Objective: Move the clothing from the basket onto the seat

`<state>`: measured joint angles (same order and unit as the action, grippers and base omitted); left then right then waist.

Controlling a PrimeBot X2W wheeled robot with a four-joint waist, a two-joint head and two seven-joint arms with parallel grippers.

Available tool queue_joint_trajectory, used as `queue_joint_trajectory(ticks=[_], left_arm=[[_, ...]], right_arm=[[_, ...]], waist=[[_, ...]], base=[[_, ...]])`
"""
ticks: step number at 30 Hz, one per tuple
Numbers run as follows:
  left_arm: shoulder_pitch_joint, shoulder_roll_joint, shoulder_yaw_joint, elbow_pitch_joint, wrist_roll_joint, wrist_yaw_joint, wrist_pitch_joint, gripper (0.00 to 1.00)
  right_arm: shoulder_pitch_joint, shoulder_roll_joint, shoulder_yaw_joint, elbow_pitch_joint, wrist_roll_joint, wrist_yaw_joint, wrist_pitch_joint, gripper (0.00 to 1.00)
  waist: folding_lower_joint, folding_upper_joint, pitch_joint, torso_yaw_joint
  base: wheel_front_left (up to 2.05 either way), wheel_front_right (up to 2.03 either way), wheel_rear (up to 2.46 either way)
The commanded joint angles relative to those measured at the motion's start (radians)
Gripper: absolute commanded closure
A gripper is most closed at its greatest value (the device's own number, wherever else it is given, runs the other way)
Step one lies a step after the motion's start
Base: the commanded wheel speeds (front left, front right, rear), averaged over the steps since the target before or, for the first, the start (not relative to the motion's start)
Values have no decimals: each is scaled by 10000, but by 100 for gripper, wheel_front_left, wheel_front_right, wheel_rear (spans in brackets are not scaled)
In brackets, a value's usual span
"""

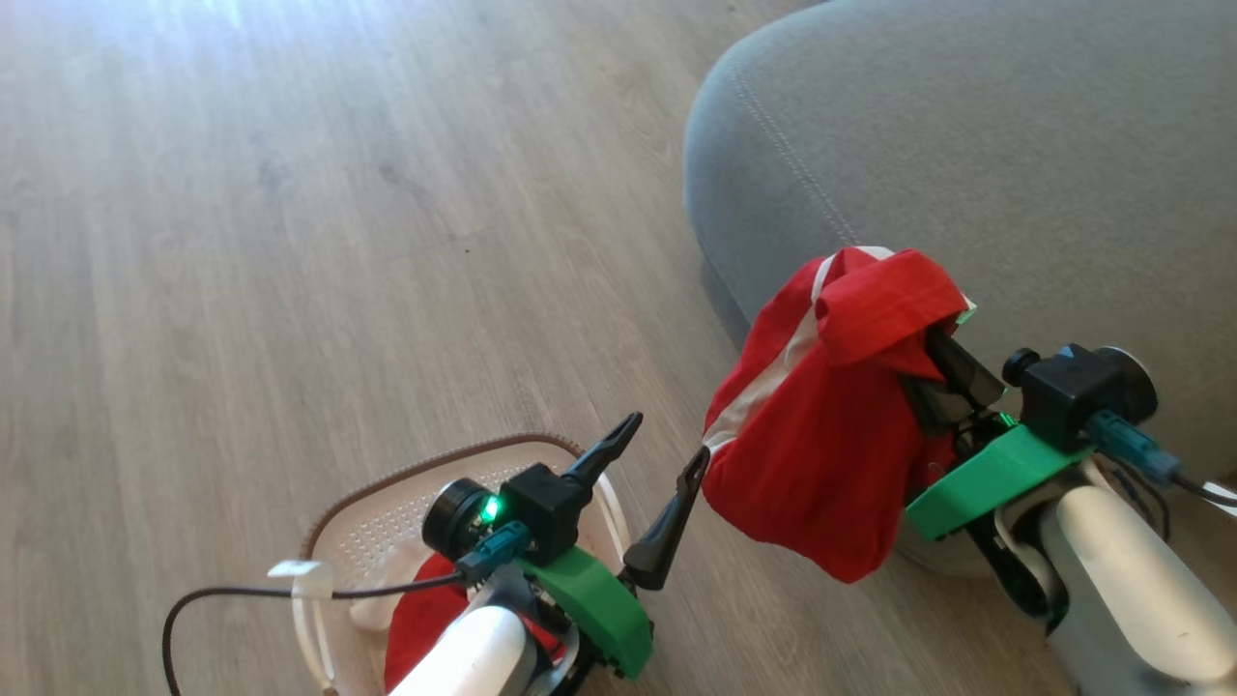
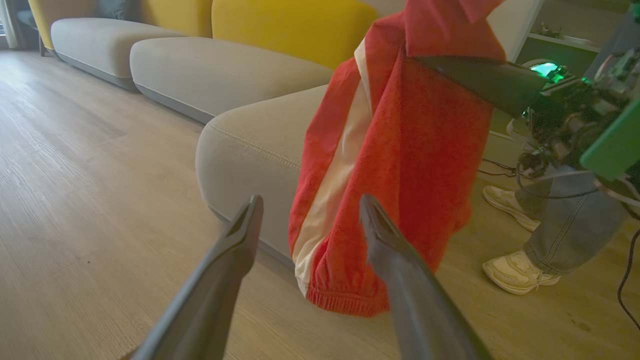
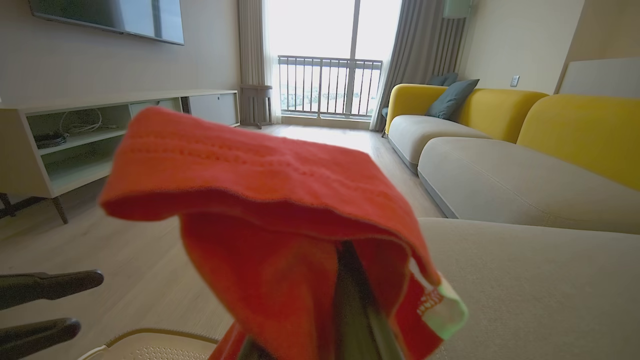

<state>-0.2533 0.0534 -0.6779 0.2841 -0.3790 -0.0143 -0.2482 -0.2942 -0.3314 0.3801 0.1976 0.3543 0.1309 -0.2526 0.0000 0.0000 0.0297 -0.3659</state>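
My right gripper (image 1: 942, 362) is shut on a red garment with a white stripe (image 1: 821, 425), which hangs in the air beside the corner of the grey seat (image 1: 966, 145). The same garment (image 2: 400, 165) dangles in front of my left gripper (image 2: 310, 210), and it drapes over my right fingers (image 3: 355, 295). My left gripper (image 1: 667, 449) stands open above the cream basket (image 1: 377, 522), its right fingertip almost touching the hanging cloth. More red clothing (image 1: 420, 619) and a white piece (image 1: 372, 611) lie in the basket under my left arm.
Wooden floor (image 1: 290, 242) stretches to the left and behind the basket. A person's legs and pale shoes (image 2: 517, 272) stand on the floor by my right arm. Further seat cushions (image 3: 500, 175) with yellow backs run along the wall; a low TV cabinet (image 3: 75, 140) stands opposite.
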Motion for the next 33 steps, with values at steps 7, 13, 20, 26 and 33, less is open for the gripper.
queue_joint_trajectory(ticks=[7, 13, 20, 26, 33], left_arm=[[-394, -30, 117, -414, -21, 49, -134, 0], [-1020, -31, -44, -361, 221, 110, -135, 0], [-2407, 89, 213, 122, 1038, 48, -135, 0], [-3438, 411, 439, 229, 1547, 73, -135, 0], [-3988, 508, 825, -196, 1724, 320, -135, 0]], right_arm=[[-11, -190, -264, -407, 31, -2, -92, 100], [-802, 149, -1064, -38, 721, -2, -92, 100], [-3362, 391, -2972, 829, 1444, -2, -92, 100], [-6513, -152, -4590, 2333, 1565, -2, -92, 100], [-9972, -1961, -6965, 4542, 1765, -2, -64, 100]], waist=[[0, 0, 267, -308], [0, 0, 1690, -162], [0, 0, 4445, 316], [0, 0, 6536, 769], [0, 0, 8393, 1526]], base=[[0, 0, 0], [0, 0, 0], [0, 0, 0], [0, 0, 0], [0, 0, 0]])
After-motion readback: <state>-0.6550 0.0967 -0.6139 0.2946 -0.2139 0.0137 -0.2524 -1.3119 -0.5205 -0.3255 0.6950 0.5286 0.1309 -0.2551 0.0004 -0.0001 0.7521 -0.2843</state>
